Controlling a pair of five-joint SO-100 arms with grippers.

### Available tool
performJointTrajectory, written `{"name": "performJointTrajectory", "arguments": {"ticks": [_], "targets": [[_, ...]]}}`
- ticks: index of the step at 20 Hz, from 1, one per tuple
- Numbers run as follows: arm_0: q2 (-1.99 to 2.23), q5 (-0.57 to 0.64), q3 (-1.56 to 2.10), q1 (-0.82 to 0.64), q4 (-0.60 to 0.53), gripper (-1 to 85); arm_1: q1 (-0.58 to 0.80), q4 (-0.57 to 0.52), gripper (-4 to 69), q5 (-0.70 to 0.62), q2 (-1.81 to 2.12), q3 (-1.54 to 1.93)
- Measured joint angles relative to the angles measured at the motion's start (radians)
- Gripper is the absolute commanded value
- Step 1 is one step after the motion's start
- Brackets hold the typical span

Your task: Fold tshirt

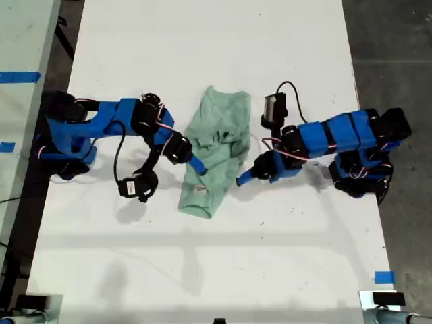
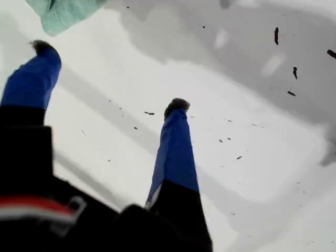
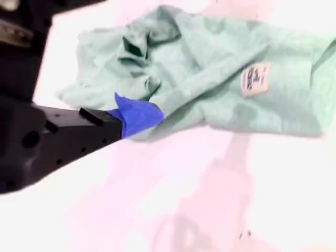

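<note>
The pale mint-green tshirt (image 1: pixel 219 135) lies crumpled in a long bundle on the white table (image 1: pixel 202 256), between the two arms. Its white neck label (image 1: pixel 200 190) faces up near the end closer to the exterior view's bottom. My second gripper (image 1: pixel 197 165) reaches in from the exterior view's left, with one blue fingertip (image 3: pixel 137 115) against the tshirt (image 3: pixel 210 68) near the label (image 3: pixel 255 80); its other finger is hidden. My first gripper (image 1: pixel 241 179), coming from the exterior view's right, is open (image 2: pixel 107 79) over bare table just off the tshirt's edge (image 2: pixel 63 13).
Blue tape marks sit at the table's edge (image 1: pixel 383 277) and on the pale surface at the exterior view's left (image 1: pixel 19 77). Grey floor (image 1: pixel 391 47) borders the table on the exterior view's right. Cables loop off both arms (image 1: pixel 118 152).
</note>
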Motion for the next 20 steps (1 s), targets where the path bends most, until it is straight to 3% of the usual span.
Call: {"name": "performJointTrajectory", "arguments": {"ticks": [3, 7, 12, 16, 20], "targets": [[0.225, -0.075, 0.304, -0.035, 0.035, 30.5, 0.0, -0.005, 36.7, 0.026, 0.106, 0.071], [0.707, -0.196, 0.931, -0.063, -0.179, 29.0, 0.0, 0.002, 37.7, 0.071, 0.351, 0.262], [1.121, -0.383, 1.414, -0.025, -0.268, 28.8, 0.0, 0.003, 37.4, 0.129, 0.652, 0.495], [1.134, -0.37, 1.434, -0.012, -0.302, 29.2, 0.0, -0.052, 36.0, 0.129, 0.634, 0.508], [0.623, -0.21, 0.976, -0.009, -0.318, 31.8, 0.0, -0.103, 36.5, 0.038, 0.195, 0.184]]}}
